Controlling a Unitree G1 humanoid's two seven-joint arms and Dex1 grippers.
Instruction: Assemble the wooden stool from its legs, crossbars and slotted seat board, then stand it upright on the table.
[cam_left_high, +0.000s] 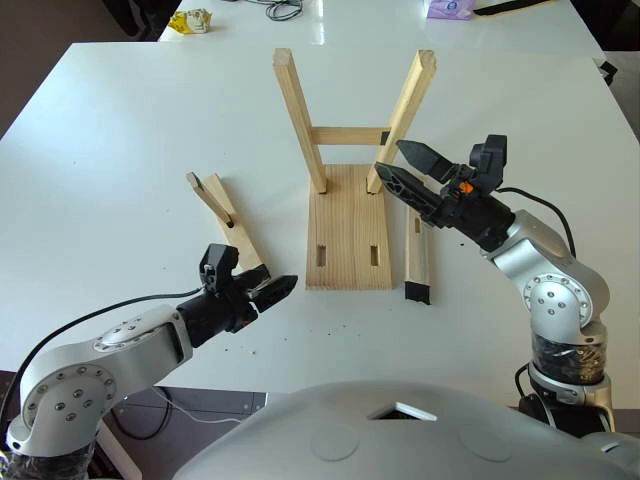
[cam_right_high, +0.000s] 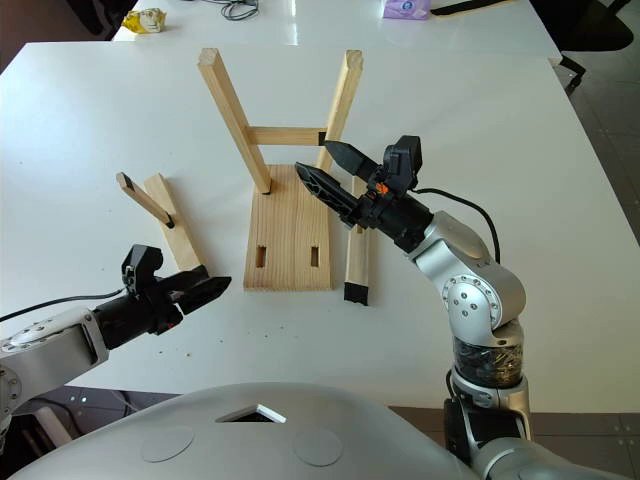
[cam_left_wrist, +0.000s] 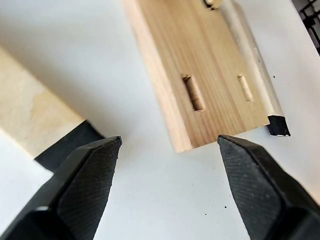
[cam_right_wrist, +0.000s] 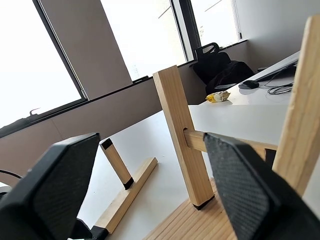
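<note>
A: Where do the stool parts lie right now?
B: It's half built. The seat board (cam_left_high: 347, 225) lies flat on the counter (cam_left_high: 120, 150), with the standing legs (cam_left_high: 300, 120) and a crossbar (cam_left_high: 348, 136) rising from its far end. The near slots (cam_left_high: 322, 255) are empty. A loose leg (cam_left_high: 417, 260) lies just beside the board on your right. The left leg piece (cam_left_high: 235, 225), a leg with a short bar jutting from it, lies apart on your left.
A: And the jaws?
B: Both pairs are spread and hold nothing. Your left gripper (cam_left_high: 275, 291) sits at the near end of the left leg piece, and your right gripper (cam_left_high: 392, 158) hovers by the foot of the right standing leg.
A: How will the wood handle?
B: Stiff and light, I'd judge, but smooth-faced. Take each leg mid-length across its flat sides so it can't twist as you press it into a slot — and keep clear of the standing pair.
</note>
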